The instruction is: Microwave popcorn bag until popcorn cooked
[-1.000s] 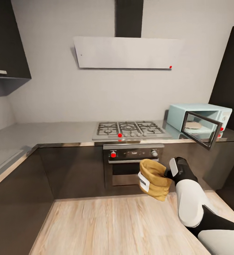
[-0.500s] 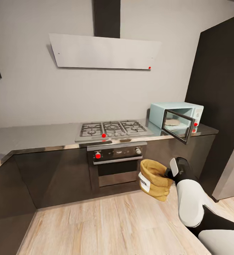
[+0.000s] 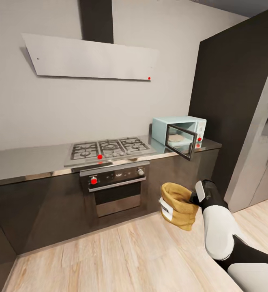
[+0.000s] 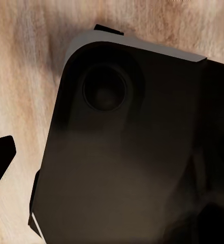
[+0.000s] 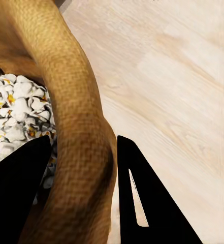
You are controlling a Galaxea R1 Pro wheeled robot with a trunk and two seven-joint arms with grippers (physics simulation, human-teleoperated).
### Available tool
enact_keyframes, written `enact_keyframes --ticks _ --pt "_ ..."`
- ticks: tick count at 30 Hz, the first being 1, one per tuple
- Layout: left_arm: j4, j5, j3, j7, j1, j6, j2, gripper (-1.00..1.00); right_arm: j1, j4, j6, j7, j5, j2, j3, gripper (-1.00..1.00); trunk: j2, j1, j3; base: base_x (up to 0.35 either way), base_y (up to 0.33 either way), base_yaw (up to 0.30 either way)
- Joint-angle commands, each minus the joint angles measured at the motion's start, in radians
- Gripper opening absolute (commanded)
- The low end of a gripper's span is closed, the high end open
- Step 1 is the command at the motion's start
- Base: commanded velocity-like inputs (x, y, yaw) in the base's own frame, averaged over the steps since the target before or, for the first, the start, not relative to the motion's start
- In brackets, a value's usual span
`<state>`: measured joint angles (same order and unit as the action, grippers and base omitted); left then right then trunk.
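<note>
I had my right gripper (image 5: 84, 195) clamped on the rolled rim of the popcorn bag (image 3: 177, 205), one finger inside the mouth and one outside, holding it out in front of me over the wood floor (image 3: 121, 259). The popcorn (image 5: 12, 117) was sitting in a whitish heap inside. The microwave (image 3: 178, 132) was up on the countertop (image 3: 24, 162) past the gas hob (image 3: 107, 149), door (image 3: 181, 141) hanging open, well apart from the bag.

Biggest worry: I only had the soft rim pinched, so the sack could sag or tip and spill kernels if I swung it. That open door also sticks out, easy to clip on the way in.

Couldn't tell what my left fingers were doing, that wrist camera mostly caught a dark housing (image 4: 127, 152). The microwave's knobs were too small to read
</note>
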<state>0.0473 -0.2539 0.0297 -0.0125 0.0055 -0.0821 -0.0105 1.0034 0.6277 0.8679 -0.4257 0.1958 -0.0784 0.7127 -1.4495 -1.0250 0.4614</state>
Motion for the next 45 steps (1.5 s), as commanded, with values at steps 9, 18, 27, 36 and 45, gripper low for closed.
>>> enact_keyframes --ticks 9,18,27,36,45 --pt "0.002 -0.002 0.003 -0.001 0.001 -0.002 0.0 1.0 0.001 0.001 0.006 0.006 0.009 0.001 0.005 -1.0 -0.001 0.0 -0.003 0.0 0.0 -0.294" --pt "0.002 -0.002 0.003 -0.001 0.001 -0.002 0.0 1.0 0.001 0.007 0.006 0.006 0.011 0.003 0.005 -1.0 -0.001 0.0 -0.006 0.0 0.0 -0.294" --pt "0.002 -0.002 0.003 -0.001 0.001 -0.001 0.0 1.0 0.001 0.012 -0.004 0.005 0.012 0.006 -0.005 -1.0 -0.001 0.0 -0.01 0.0 0.0 -0.294" --pt "0.002 -0.002 0.003 -0.001 0.001 -0.002 0.0 1.0 0.002 0.012 -0.004 0.005 0.014 0.008 -0.005 -1.0 -0.001 0.0 -0.012 0.0 0.0 -0.09" --pt "0.0 0.0 -0.005 0.0 0.001 0.003 0.0 1.0 0.001 0.013 -0.008 0.004 0.084 0.014 -0.005 -1.0 -0.001 0.0 -0.012 0.172 0.0 0.0"
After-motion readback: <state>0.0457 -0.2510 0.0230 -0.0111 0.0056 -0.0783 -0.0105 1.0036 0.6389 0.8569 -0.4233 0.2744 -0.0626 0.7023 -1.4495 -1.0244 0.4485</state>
